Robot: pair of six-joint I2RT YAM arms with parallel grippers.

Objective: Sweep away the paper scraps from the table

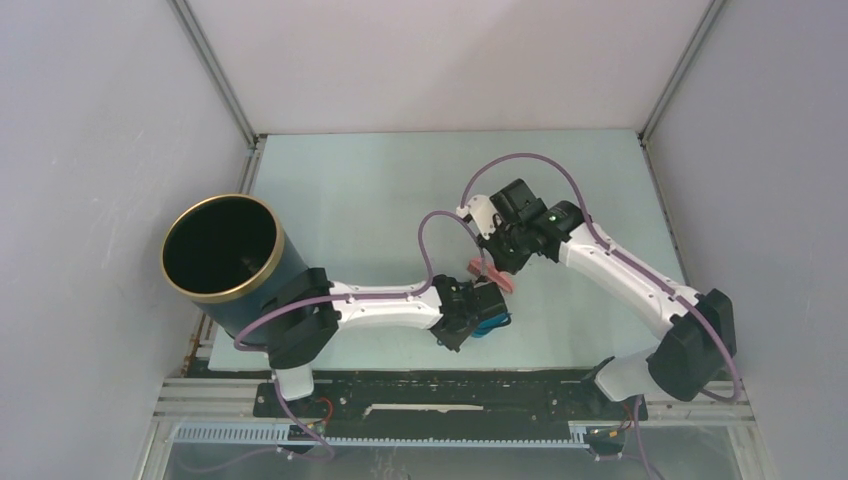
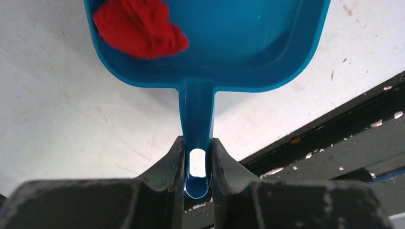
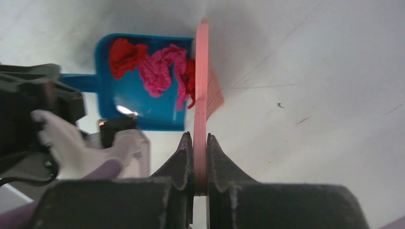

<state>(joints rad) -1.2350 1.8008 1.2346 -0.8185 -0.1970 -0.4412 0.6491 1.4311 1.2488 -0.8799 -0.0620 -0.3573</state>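
- Top external view: the left gripper [image 1: 478, 318] holds the blue dustpan [image 1: 493, 323] near the front middle of the table [image 1: 350, 190].
- The right gripper [image 1: 500, 250] holds the pink hand brush [image 1: 486, 270] just beyond the pan, on its far side. The paper scraps are hidden behind the grippers here.
- A dark blue bin with a gold rim [image 1: 222, 250] stands at the table's left edge, well apart from the pan and beside the left arm's base. Its mouth faces up, and its dark inside does not show whether it holds anything.
- Left wrist view: the fingers are pressed together on the dustpan handle [image 2: 197, 119], which runs straight out from the gripper. A red scrap [image 2: 138, 28] lies in the pan's left rear corner. The black rail [image 2: 334, 138] passes to the right.
- Right wrist view: the fingers pinch the brush's flat handle, seen edge-on. The bristles [image 3: 216, 93] stand at the pan's open mouth, with bare table to their right.
- The pan holds the red scrap at its handle end and a magenta-pink scrap [image 3: 160, 69] in the middle. A further red bit [image 3: 189, 81] touches the brush at the mouth.
- Judgement: the last bit needs a short stroke along the pan's long axis, towards the handle. After that, the left arm is the one placed to carry the load leftwards to the bin.
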